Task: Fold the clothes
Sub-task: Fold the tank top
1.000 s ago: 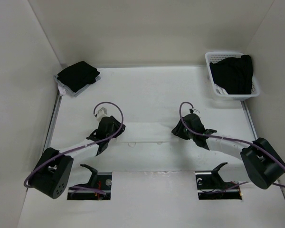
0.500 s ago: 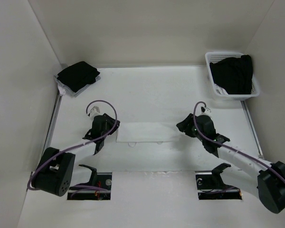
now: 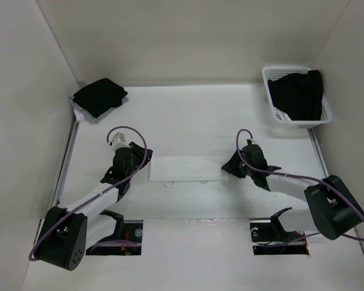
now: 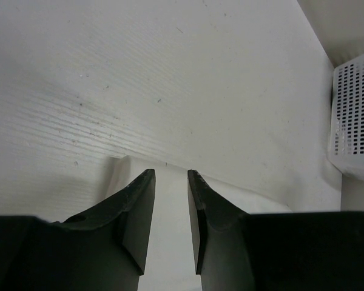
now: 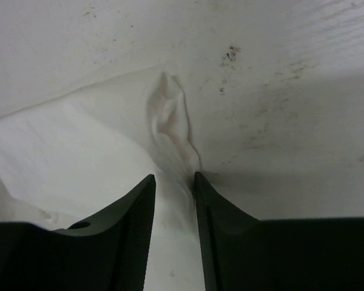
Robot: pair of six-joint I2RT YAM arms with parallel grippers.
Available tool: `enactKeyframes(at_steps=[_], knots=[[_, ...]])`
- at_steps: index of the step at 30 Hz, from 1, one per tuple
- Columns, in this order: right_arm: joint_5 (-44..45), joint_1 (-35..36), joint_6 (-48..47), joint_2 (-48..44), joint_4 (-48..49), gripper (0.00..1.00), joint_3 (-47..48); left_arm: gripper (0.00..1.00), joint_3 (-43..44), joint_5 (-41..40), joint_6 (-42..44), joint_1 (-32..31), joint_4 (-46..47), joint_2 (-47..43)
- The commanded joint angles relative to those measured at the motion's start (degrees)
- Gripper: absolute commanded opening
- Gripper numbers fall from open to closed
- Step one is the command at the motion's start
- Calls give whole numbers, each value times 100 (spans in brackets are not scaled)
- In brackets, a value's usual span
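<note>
Item: white garment (image 3: 185,168), thin soft cloth, lying as a flat oblong with its long side running left to right.
Place: on the table (image 3: 194,121), about midway across and nearer my bases than the far wall, between my two pincers.
My left pincer (image 4: 170,173): low over the garment's left end. The fingers stand a narrow gap apart with the cloth's edge just past their tips. White cloth shows through the gap, lying flat.
My right pincer (image 5: 174,177): down at the garment's right end, fingers likewise a narrow gap apart. A puckered ridge of cloth (image 5: 170,115) rises just ahead of the tips and runs back to the gap. I cannot tell whether the cloth is actually gripped.
Surface by the right end: bare table with a few dark specks (image 5: 230,54).
Mesh basket (image 3: 285,68): white, in the far right corner, well apart from the garment.
Basket contents: black garments (image 3: 297,94), heaped to the rim.
Far left corner: black folded cloth (image 3: 99,96), well apart from the garment.
</note>
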Motion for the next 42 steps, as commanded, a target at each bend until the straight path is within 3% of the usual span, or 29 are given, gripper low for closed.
enactKeyframes(at_steps=[1,6,9,15,19,25,34,39,42], knots=[[-222,-31,158,358,343,32,101,27,159,68,136,29,60,-206],[-118,-75,404,281,608,9,-4,27,168,68,153,-67,51,-399],[356,-75,422,-508,206,5,-180,27,177,77,189,-207,25,-461],[946,-49,212,-2653,-1876,4,-23,29,150,16,189,-665,78,-347],[1157,152,-17,-3104,-2784,5,653,30,150,16,180,-832,122,-312],[1596,1154,-184,-1972,-2934,6,1954,30,133,42,162,-894,131,-443],[1790,2253,-9,699,-2820,12,3905,31,-69,261,162,-718,87,-821],[1720,2824,114,2001,-2750,20,4785,32,-192,464,154,-472,34,-1085],[1624,3158,115,2546,-2803,35,5181,33,-219,604,162,-288,-71,-1225]])
